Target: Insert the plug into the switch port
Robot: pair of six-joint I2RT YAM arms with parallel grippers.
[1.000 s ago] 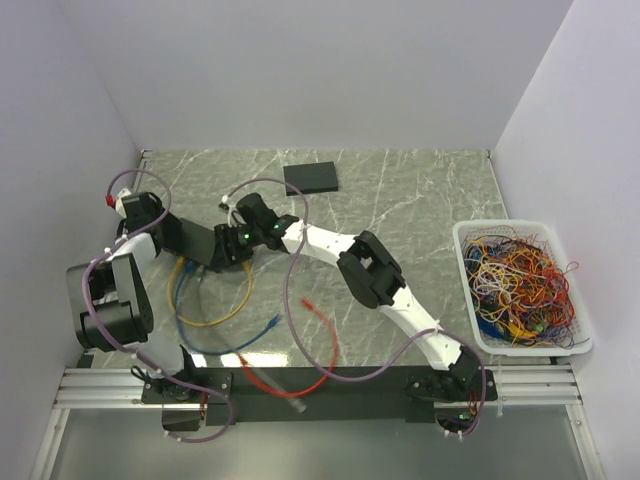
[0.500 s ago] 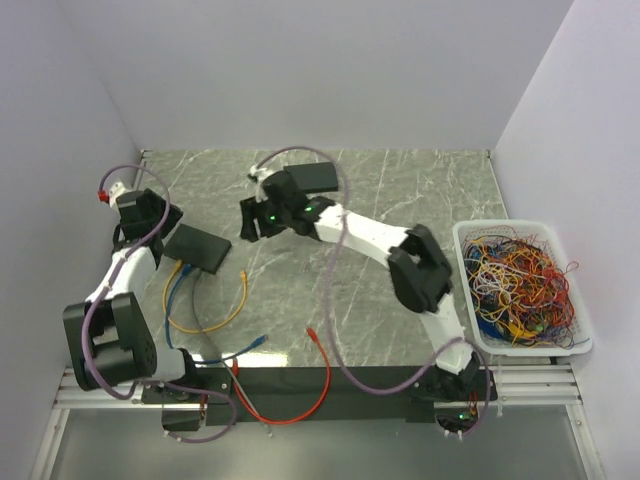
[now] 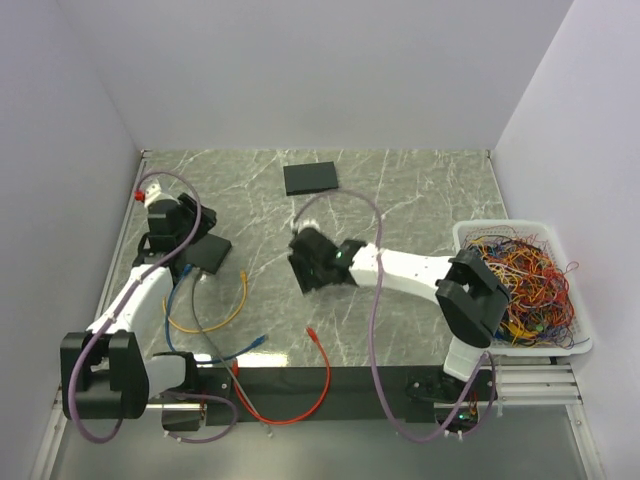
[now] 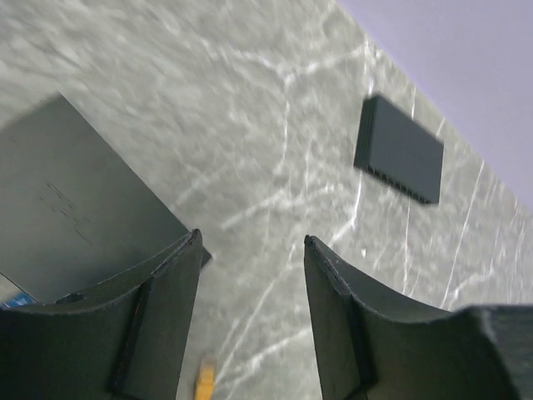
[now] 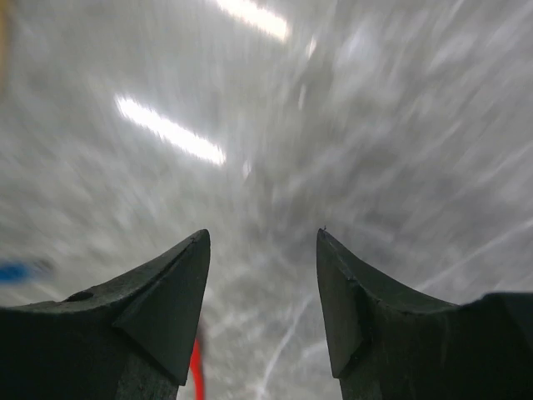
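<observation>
The switch (image 3: 203, 252) sits on the marble table (image 3: 420, 190). The left gripper (image 4: 252, 250) hangs right at the switch, jaws apart and empty. A yellow plug (image 3: 244, 276) lies loose just right of the switch. Further right of it, the right gripper (image 5: 262, 242) gapes, holding nothing.

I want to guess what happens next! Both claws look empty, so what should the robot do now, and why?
Probably lower the right gripper onto the red plug and pinch it. Both grippers are open and empty, and the switch by the left gripper needs a plug brought over.
</observation>
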